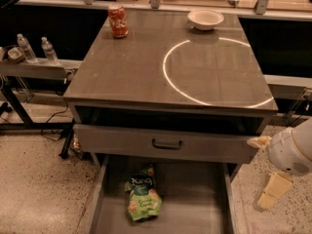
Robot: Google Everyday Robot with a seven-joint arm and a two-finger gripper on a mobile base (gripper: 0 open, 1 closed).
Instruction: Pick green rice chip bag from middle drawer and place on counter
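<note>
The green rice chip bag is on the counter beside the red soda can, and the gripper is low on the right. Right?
Wrong on the bag: in the camera view the green rice chip bag lies in the open middle drawer, not on the counter. The gripper is indeed low on the right.

robot test kitchen or lab mock-up. grey cabinet with glossy counter point(122, 77), drawer point(195, 199) pulled open holding chip bag point(142, 199); can point(118, 20) and bowl point(205, 18) on top; side shelf point(39, 68) with water bottles point(27, 48); loose cables point(53, 123); speckled floor point(34, 179). gripper point(267, 169) low at right edge, beside cabinet.
</note>
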